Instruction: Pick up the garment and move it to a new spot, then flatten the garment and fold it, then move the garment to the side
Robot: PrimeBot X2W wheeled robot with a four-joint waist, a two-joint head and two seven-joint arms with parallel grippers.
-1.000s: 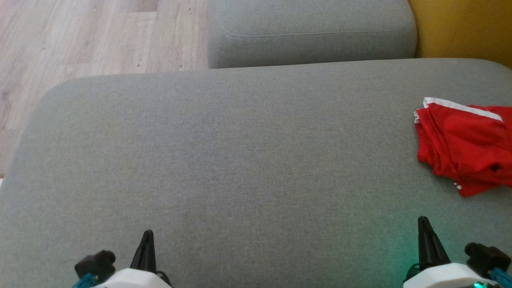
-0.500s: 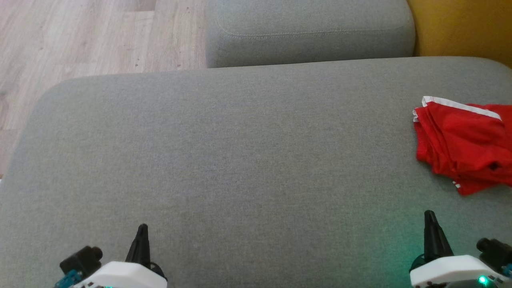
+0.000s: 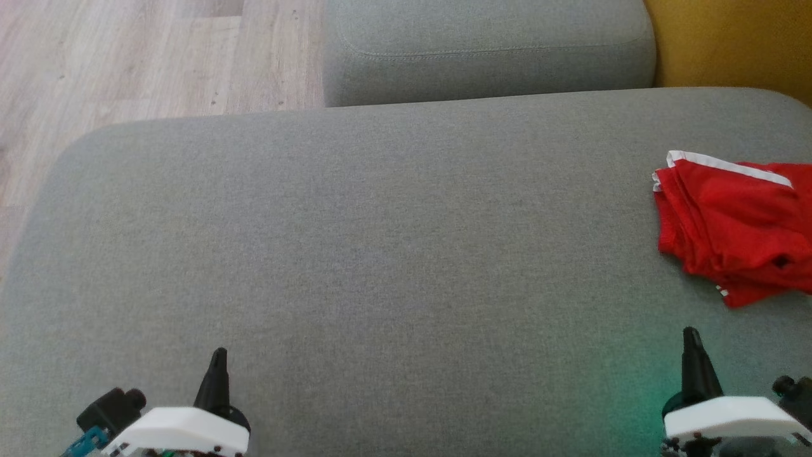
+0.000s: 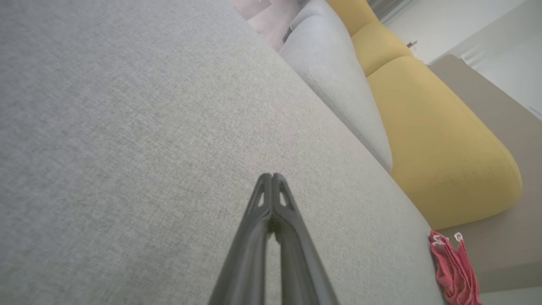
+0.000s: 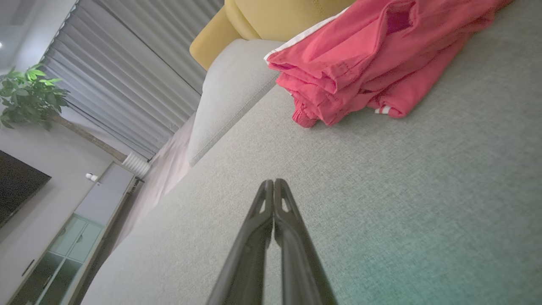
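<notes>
Plainly, the garment (image 3: 729,222) lies at one o'clock from the right gripper (image 3: 691,339), the nearer one; it and the left gripper (image 3: 217,358) are both pinched closed, empty.

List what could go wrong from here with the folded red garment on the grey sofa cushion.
The red garment with white trim lies near the grey fabric cushion's right edge; a nudge might slide it off.
Its folded layers look loose and uneven, so a touch from the right gripper may undo the fold.
Both grippers are shut, the left gripper too; reaching in like that would likely push cloth, not grasp it.
</notes>
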